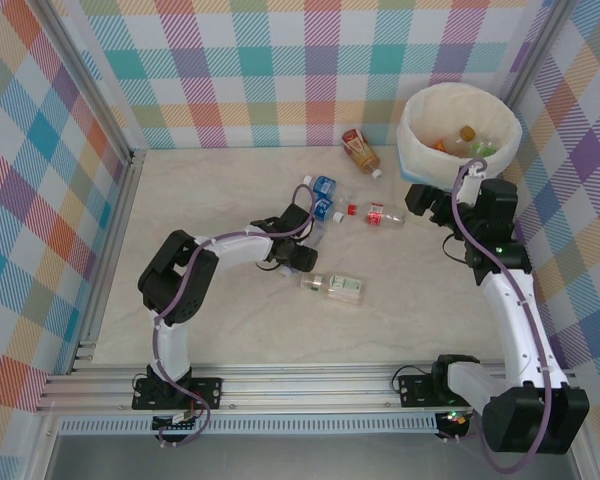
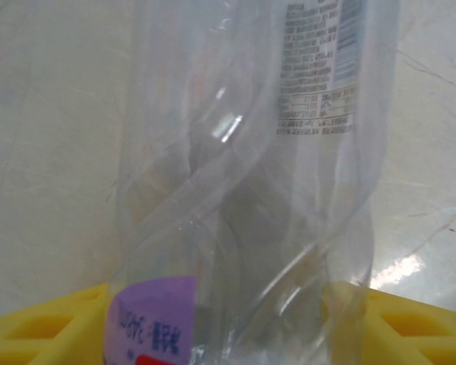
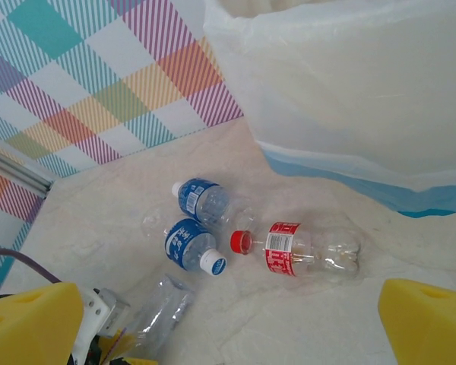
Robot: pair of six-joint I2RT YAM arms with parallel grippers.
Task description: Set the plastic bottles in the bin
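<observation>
My left gripper reaches to the middle of the table, and its yellow pads press both sides of a crushed clear bottle with a purple label. From above, that bottle lies just below two blue-label bottles. A red-label bottle with a red cap lies near the foot of the bin. My right gripper hangs open beside the bin, nothing between its fingers. A green-label bottle lies nearer the arms. A brown bottle rests by the back wall.
Bottles lie inside the bin at the back right corner. Checked walls and aluminium rails close the table on three sides. The left half of the table surface is bare.
</observation>
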